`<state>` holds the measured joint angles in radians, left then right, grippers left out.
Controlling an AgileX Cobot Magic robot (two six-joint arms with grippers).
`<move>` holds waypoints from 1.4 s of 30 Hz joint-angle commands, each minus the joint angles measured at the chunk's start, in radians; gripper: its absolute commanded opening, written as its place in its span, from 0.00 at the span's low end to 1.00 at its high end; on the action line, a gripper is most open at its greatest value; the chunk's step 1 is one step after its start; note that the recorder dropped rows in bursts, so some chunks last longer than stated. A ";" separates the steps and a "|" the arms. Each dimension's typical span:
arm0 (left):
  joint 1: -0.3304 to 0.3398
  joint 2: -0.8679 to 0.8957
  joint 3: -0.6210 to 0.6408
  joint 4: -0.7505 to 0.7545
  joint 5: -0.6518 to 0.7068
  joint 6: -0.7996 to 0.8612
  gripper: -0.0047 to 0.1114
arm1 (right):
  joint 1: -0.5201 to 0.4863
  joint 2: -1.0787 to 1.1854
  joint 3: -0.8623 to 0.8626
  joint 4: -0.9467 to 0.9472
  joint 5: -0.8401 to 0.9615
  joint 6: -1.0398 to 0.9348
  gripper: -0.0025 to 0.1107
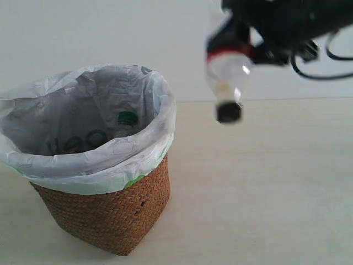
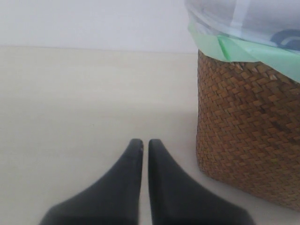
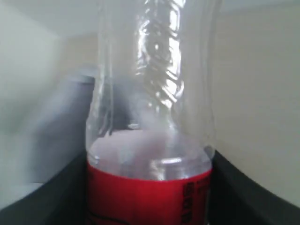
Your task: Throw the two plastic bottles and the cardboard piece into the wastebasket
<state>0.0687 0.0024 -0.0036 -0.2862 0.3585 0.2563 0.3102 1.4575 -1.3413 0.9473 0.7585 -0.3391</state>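
Fingers of your right gripper [image 3: 147, 206] clamp the red label of the clear black-capped bottle [image 1: 227, 74], hanging cap-down toward the far edge of the bench [image 1: 265, 193], beside the bag-lined wastebasket [image 1: 110, 215] at the near left corner; your left gripper [image 2: 145, 143] is closed.

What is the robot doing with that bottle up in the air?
The right gripper holds the red-label bottle up in the air, black cap pointing down. It hangs to the right of the wastebasket, not yet over it. A green cap shows inside the basket, so the other bottle seems to be in already. The left gripper is shut and empty, low beside the basket. The cardboard piece is not in sight.
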 commanded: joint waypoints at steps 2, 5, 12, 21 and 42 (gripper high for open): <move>0.003 -0.002 0.004 0.006 0.001 0.005 0.07 | 0.039 0.060 -0.275 0.338 0.106 -0.087 0.94; 0.003 -0.002 0.004 0.006 0.001 0.005 0.07 | 0.039 0.086 -0.283 0.160 0.158 -0.051 0.95; 0.003 -0.002 0.004 0.006 0.001 0.005 0.07 | 0.036 0.110 -0.251 -0.254 0.160 0.077 0.95; 0.003 -0.002 0.004 0.006 0.001 0.005 0.07 | 0.036 0.110 -0.215 -0.785 0.302 0.300 0.95; 0.003 -0.002 0.004 0.006 0.001 0.005 0.07 | 0.038 0.102 0.126 -0.402 0.206 0.076 0.28</move>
<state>0.0687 0.0024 -0.0036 -0.2862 0.3585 0.2563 0.3477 1.5721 -1.2194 0.4618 0.9315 -0.1832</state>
